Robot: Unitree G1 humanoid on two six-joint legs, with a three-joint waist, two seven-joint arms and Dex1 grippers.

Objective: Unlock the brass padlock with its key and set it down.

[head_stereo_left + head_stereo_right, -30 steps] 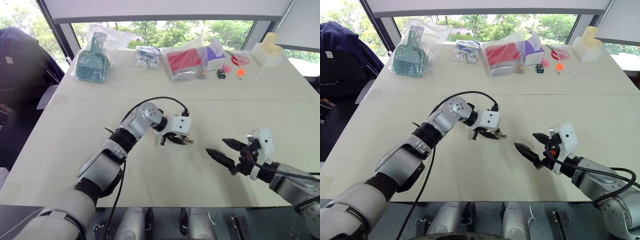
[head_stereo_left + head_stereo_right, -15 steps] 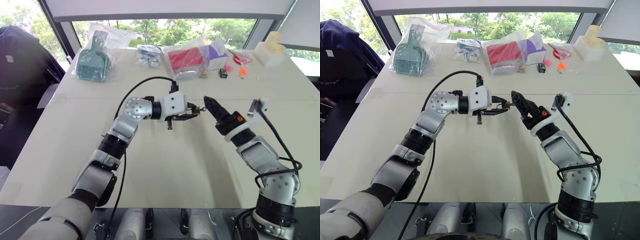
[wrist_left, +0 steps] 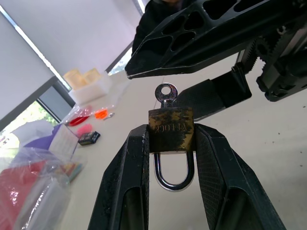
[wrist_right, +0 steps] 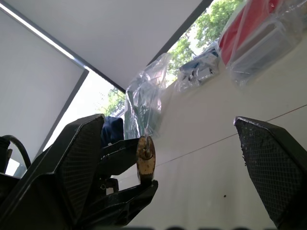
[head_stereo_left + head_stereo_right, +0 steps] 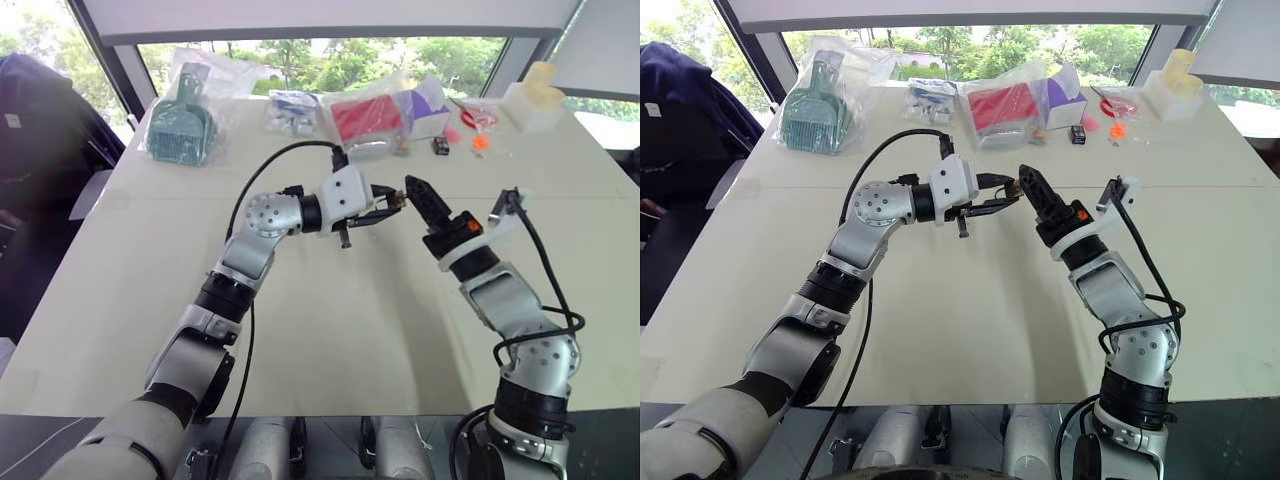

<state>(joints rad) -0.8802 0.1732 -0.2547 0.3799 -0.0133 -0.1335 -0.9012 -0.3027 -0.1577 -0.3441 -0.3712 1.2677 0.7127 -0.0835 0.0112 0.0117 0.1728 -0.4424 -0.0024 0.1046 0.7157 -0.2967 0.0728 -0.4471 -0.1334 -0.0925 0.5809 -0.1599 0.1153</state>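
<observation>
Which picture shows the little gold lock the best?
The left wrist view: the brass padlock sits up close between the left gripper fingers, with its shackle and the key showing. The right wrist view shows it edge-on. In the two eye views it is a tiny speck between the grippers.

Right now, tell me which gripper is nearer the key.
Right. The right gripper is open around the key; the left gripper grips the brass padlock below it.

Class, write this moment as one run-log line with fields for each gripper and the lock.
left gripper: shut on brass padlock | silvery key: in padlock | right gripper: open, fingers either side of key
</observation>
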